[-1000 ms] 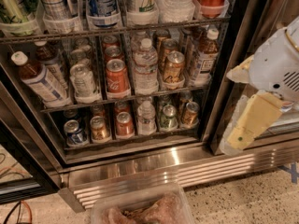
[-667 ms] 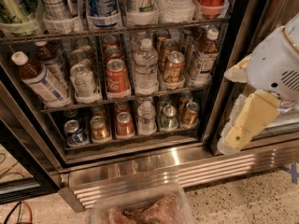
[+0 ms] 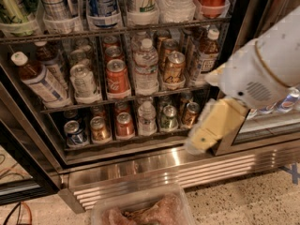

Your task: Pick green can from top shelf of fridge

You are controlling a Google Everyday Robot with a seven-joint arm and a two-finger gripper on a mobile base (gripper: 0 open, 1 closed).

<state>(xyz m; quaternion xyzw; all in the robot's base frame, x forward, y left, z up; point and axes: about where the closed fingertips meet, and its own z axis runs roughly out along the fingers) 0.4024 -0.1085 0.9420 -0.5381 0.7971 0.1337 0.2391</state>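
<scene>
The fridge (image 3: 140, 168) stands open in front of me. Its top shelf (image 3: 117, 32), a dark wire rack with clear cup holders, runs along the top of the view. The green can (image 3: 10, 7) stands in the far-left cup holder, and only its lower body shows. My gripper (image 3: 206, 136), a tan piece under the white arm (image 3: 262, 69), hangs at the right in front of the lower rack. It is far below and to the right of the green can and holds nothing that I can see.
Blue-and-white tall cans (image 3: 101, 3), a white can, white bottles and a red can fill the other top cups. A red can (image 3: 117, 76), a water bottle (image 3: 146, 67), a bronze can (image 3: 174, 67) and tea bottles (image 3: 40, 78) fill the middle rack. A black door frame (image 3: 246, 27) stands right. A clear bin (image 3: 140, 210) sits on the floor.
The arm and gripper have moved left, across the door frame and over the right end of the lower racks. The cans and bottles have not moved.
</scene>
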